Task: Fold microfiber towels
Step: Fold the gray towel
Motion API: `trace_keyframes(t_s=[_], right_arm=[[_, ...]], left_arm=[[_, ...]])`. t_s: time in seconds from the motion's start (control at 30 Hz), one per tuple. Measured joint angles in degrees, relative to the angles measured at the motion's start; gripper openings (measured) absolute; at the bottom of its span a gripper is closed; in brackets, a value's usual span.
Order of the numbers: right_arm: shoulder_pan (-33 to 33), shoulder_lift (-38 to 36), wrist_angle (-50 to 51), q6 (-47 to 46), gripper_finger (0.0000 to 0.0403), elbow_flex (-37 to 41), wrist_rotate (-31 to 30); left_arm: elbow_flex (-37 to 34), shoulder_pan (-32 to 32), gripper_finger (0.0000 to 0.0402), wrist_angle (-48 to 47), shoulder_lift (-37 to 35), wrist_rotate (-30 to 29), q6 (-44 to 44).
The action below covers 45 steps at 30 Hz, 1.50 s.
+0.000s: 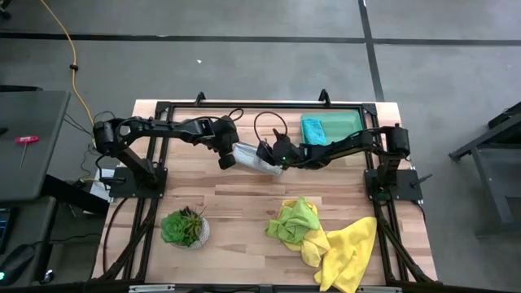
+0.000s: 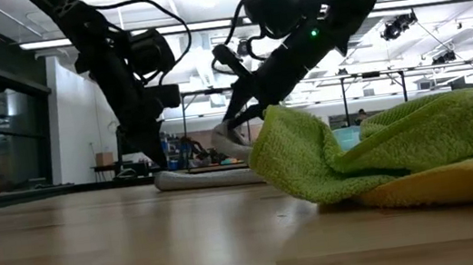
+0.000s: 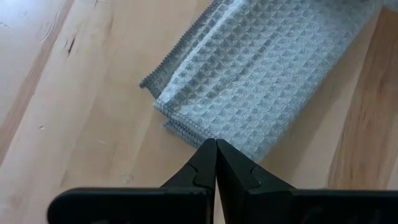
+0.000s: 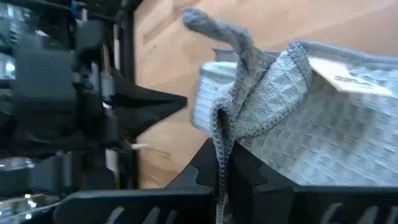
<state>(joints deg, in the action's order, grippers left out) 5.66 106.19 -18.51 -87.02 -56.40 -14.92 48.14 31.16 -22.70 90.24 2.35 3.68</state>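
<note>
Currently the grey waffle-weave towel lies partly folded at mid-table, between the two grippers. Right gripper: fingers clamped on an edge of this towel, the pinched corner lifted off the wood and a white label showing on the raised part. Left gripper: fingers pressed together with nothing between them, tips at the folded towel's near edge; contact with the cloth cannot be judged. Teal towel sits folded on the green tray at the table's far edge. Lime green towel and yellow towel lie crumpled and overlapping at the near right. Potted plant stands near left.
</note>
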Motion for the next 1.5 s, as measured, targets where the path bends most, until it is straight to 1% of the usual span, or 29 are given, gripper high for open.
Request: trace_keyframes(t_s=[0.37, 0.47, 0.57, 0.87, 0.97, 1.07, 1.13, 1.2, 1.3, 1.4, 1.5], right_arm=[[0.10, 0.00, 1.42, 0.04, 0.0001, -0.01, 0.53], [0.42, 0.00, 1.49, 0.04, 0.0013, -0.01, 2.20], [1.10, 0.00, 0.05, 0.93, 0.0045, 0.00, 3.26], [4.28, -0.04, -14.36, 3.71, 0.0186, 0.00, 5.06], [5.04, -0.04, -18.24, 6.84, 0.0218, 0.00, 7.16], [5.90, -0.18, -20.67, 10.13, 0.0235, 0.00, 11.01], [6.57, -1.02, -20.33, 12.77, 0.0239, 0.00, 13.92], [7.23, -2.41, -16.78, 15.67, 0.0240, 0.00, 15.63], [7.95, -4.78, -9.94, 19.69, 0.0240, -0.02, 15.35], [8.63, -7.70, -4.82, 24.86, 0.0240, -0.02, 14.71], [9.06, -11.02, 0.28, 29.97, 0.0240, -0.02, 14.58]], left_arm=[[0.00, 0.00, 0.0000, 0.07, 0.00, 0.01, -0.44], [0.00, 0.00, 0.0000, 0.14, 0.00, 0.00, -0.44], [0.00, 0.00, 0.0000, 0.26, 0.00, 0.00, -0.44], [0.00, 0.00, 0.0000, 0.35, -0.02, 0.00, -0.44], [0.00, 0.00, 0.0000, 0.45, -0.02, 0.00, -0.44], [0.00, 0.00, 0.0000, 0.48, -0.35, 0.00, -0.44], [0.00, 0.00, 0.0000, 0.53, -1.30, 0.02, -0.21], [0.00, 0.00, 0.0000, 0.53, -2.72, 0.00, 0.42], [0.00, 0.00, 0.0000, 1.19, -6.20, 0.43, 1.89], [0.01, 0.27, 0.0000, 3.19, -10.14, 3.63, 4.42], [0.04, 0.33, 0.0000, 5.26, -12.00, 5.79, 4.01]])
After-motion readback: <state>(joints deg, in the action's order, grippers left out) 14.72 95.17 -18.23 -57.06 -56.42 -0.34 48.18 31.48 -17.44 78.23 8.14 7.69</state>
